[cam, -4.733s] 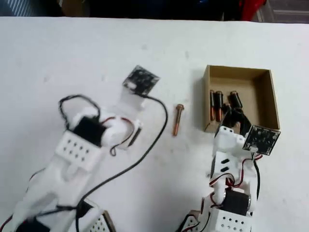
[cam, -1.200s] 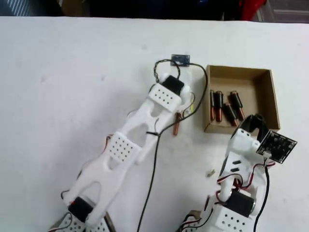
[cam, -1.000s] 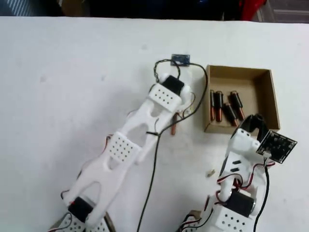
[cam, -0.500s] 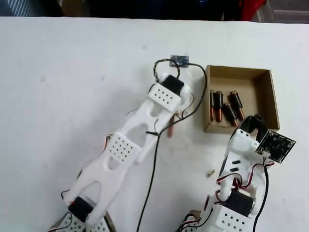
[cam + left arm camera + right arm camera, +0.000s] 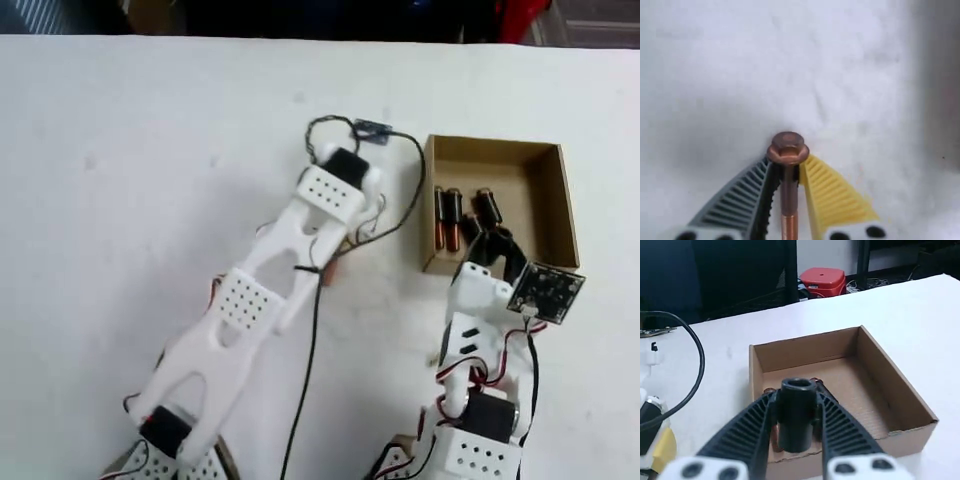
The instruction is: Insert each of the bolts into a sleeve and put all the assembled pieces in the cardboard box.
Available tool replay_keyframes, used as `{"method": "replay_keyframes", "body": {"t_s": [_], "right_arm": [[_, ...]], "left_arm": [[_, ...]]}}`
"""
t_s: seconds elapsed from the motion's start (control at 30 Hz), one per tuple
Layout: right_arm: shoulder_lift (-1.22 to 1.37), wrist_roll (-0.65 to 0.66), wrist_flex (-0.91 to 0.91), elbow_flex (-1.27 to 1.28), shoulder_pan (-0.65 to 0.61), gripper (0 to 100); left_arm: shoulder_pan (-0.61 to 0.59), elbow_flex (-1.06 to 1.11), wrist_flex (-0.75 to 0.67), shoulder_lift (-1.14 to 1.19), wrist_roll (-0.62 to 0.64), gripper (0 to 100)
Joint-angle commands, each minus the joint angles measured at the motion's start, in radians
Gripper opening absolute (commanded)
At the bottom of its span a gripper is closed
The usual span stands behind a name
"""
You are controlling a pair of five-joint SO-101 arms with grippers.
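Note:
My left gripper [image 5: 788,167] is shut on a copper bolt [image 5: 788,150], gripping its shaft just below the hex head, above the white table. In the high view the left arm [image 5: 300,250] covers the gripper, and the bolt's end [image 5: 330,270] pokes out beside it, left of the cardboard box [image 5: 560,190]. My right gripper [image 5: 796,400] is shut on an upright black sleeve [image 5: 796,412] at the box's near wall [image 5: 840,450]. It also appears in the high view as the right gripper [image 5: 490,242]. Four assembled pieces [image 5: 452,220] lie in the box.
A black cable [image 5: 400,200] loops from the left arm toward the box's left wall. The table's far edge [image 5: 300,38] borders a dark room, where a red container [image 5: 822,279] stands on the floor. Open white tabletop [image 5: 150,150] stretches to the left.
The left gripper closed on the bolt lying left of the box and drew it back leftward. The right gripper, holding the sleeve, shifted left toward the box's near wall.

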Motion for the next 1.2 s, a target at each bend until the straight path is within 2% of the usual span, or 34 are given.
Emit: {"method": "replay_keyframes", "body": {"t_s": [0.0, 0.1, 0.33, 0.77, 1.1, 1.17], "right_arm": [[-0.008, -0.002, -0.005, -0.011, -0.053, 1.8], [-0.008, -0.002, -0.004, -0.011, -0.088, 1.8], [-0.008, -0.002, 0.022, -0.011, -0.189, 1.7], [-0.008, -0.002, 0.016, -0.015, -0.441, 1.7], [-0.015, -0.002, -0.062, -0.043, -0.651, 1.7], [-0.015, -0.002, -0.094, -0.043, -0.687, 1.7]], "left_arm": [[-0.094, -0.014, 0.025, -0.087, -0.012, 2], [-0.133, 0.032, 0.025, -0.108, -0.015, 2], [-0.17, 0.19, 0.025, -0.248, -0.121, 2], [-0.302, 0.686, 0.017, -0.625, -0.25, 2], [-0.344, 0.982, -0.109, -0.753, -0.252, 2], [-0.344, 1.019, -0.11, -0.783, -0.292, 2]]}}
